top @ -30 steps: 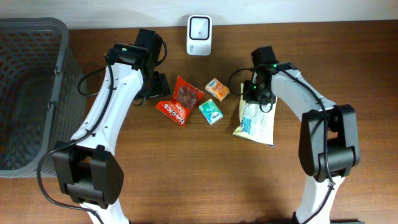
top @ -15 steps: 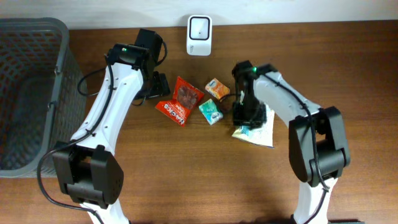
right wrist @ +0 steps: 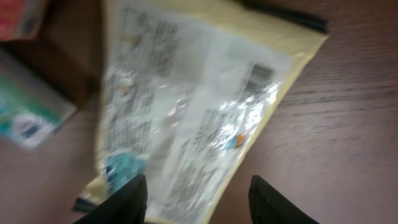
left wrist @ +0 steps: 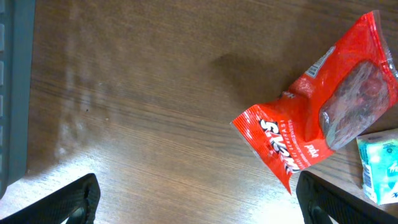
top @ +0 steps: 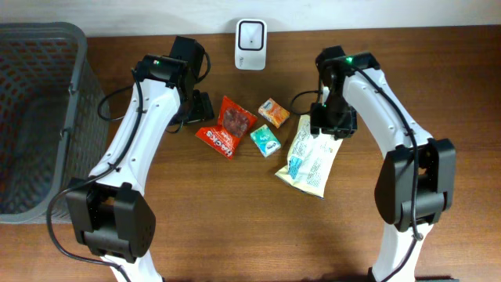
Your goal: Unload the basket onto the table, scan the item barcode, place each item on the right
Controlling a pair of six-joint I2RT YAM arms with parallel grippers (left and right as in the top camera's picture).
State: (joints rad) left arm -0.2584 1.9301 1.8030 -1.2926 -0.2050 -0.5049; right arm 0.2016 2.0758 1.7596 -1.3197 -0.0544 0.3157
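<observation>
A yellow-and-white snack packet [top: 308,159] lies flat on the table with its printed back up. Its barcode [right wrist: 261,76] shows near one corner in the right wrist view. My right gripper [top: 329,123] hovers over the packet's far end. It [right wrist: 199,190] is open, its fingers well above the packet. The white scanner [top: 250,34] stands at the back edge. My left gripper [top: 200,106] is wide open beside the red snack packet [top: 227,125]. In the left wrist view the gripper [left wrist: 199,205] has only bare wood between its fingers.
A small orange packet [top: 274,112] and a teal packet [top: 266,140] lie between the red packet [left wrist: 323,124] and the yellow one. The teal packet [left wrist: 380,168] shows at the right edge of the left wrist view. A dark mesh basket [top: 39,117] stands at the far left.
My right gripper has opened and let go of the yellow packet, which now lies flat and turned, further toward the front. The right arm swung left, then back right. The left arm stayed still.
</observation>
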